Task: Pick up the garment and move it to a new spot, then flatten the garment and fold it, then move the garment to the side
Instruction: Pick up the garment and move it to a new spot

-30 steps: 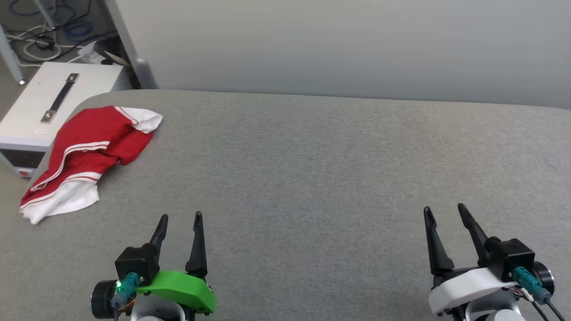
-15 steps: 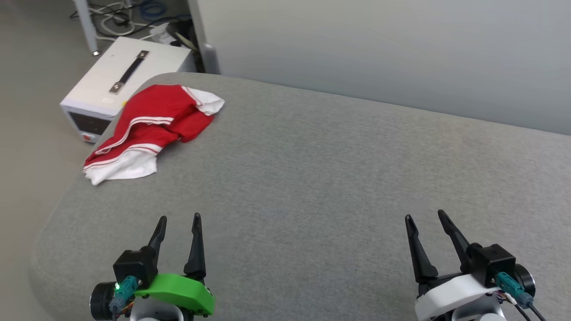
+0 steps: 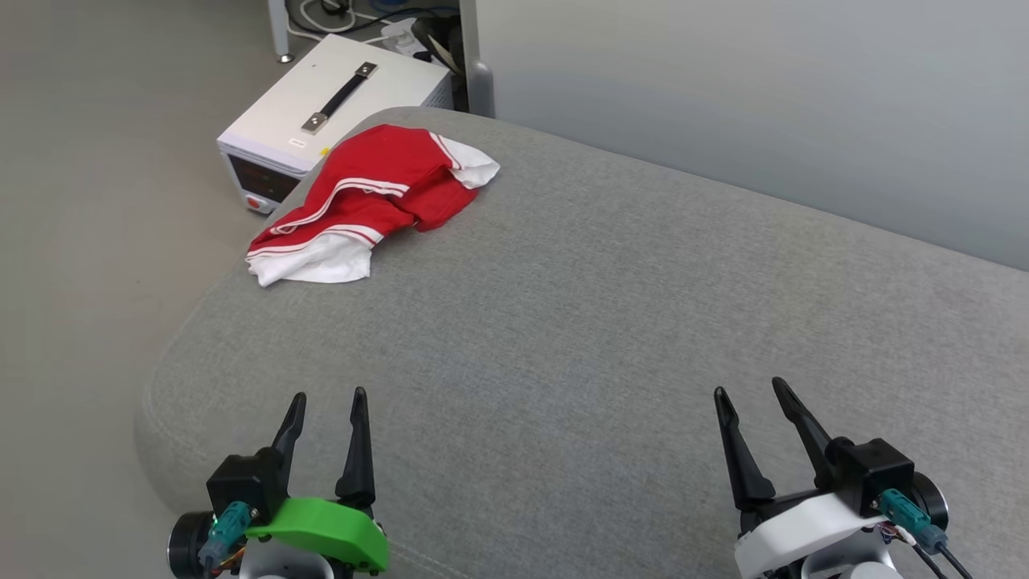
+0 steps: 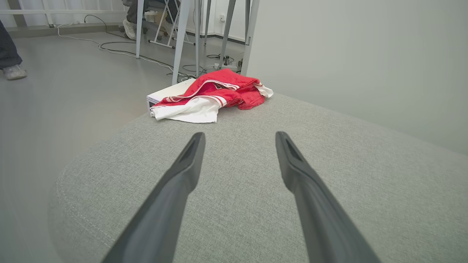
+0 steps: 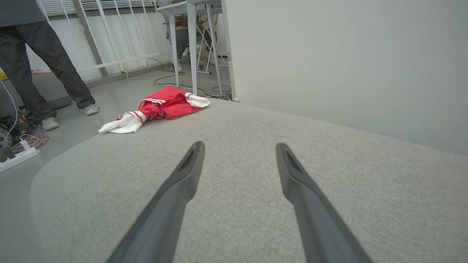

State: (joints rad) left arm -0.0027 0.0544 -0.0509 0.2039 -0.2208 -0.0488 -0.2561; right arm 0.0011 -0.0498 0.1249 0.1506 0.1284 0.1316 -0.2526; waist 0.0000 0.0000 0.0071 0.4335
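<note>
The view has been swung toward the crumpled garment (image 3: 366,201) (pickup not begun); left hand (image 3: 329,394) and right hand (image 3: 748,386) are held open.

garment (image 3: 378,193) — red-white, crumpled, cushion's far-left corner

front of garment (image 3: 366,189) hidden in its folds, white box (image 3: 289,121) partly behind it, person (image 5: 22,65) cut off by the top edge
</note>
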